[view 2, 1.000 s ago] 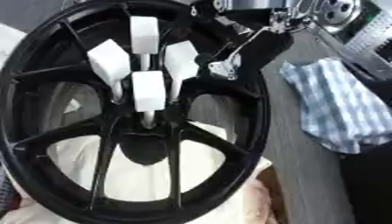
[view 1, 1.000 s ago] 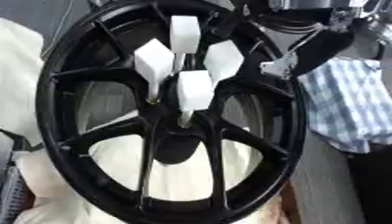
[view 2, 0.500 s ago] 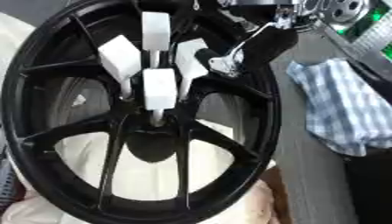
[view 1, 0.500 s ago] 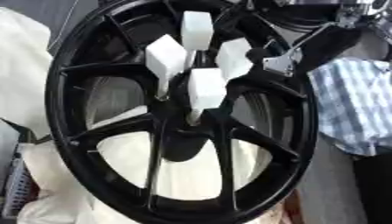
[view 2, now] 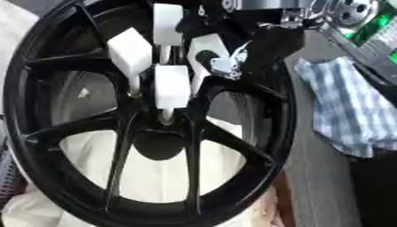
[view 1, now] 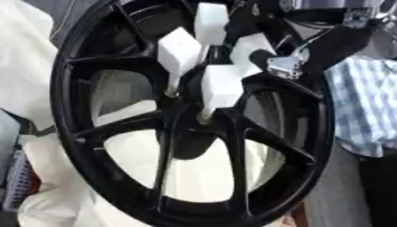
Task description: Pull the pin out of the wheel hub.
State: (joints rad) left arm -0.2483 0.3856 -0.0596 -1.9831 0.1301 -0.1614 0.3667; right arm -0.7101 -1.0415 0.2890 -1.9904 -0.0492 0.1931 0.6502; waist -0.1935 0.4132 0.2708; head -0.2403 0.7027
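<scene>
Pale cloth (view 1: 46,66) backs and underlies the work, with a checked cloth (view 2: 349,115) off to the right of the right hand. Item: black wheel (view 1: 93,146), spoked, tilted up toward the camera, filling most of the view. Item: four white pins with block-shaped heads, standing out of the hub around its centre; shafts run down into the hub, long axes pointing out of the wheel face, up and toward the camera. Right hand (view 2: 232,60): enters from the upper right, its dark fingers at the right-most pin (view 1: 250,51), apparently not yet pinching its block; the place is partly hidden, so this is a judgement. Remaining pins, namely the top pin (view 1: 211,22), left pin (view 1: 180,53) and near pin (view 1: 221,84), lie just left of and below that hand, untouched. Left hand: not visible. Coming move, as judged: close on the right-most pin, to draw it along its own axis, away from the hub.
</scene>
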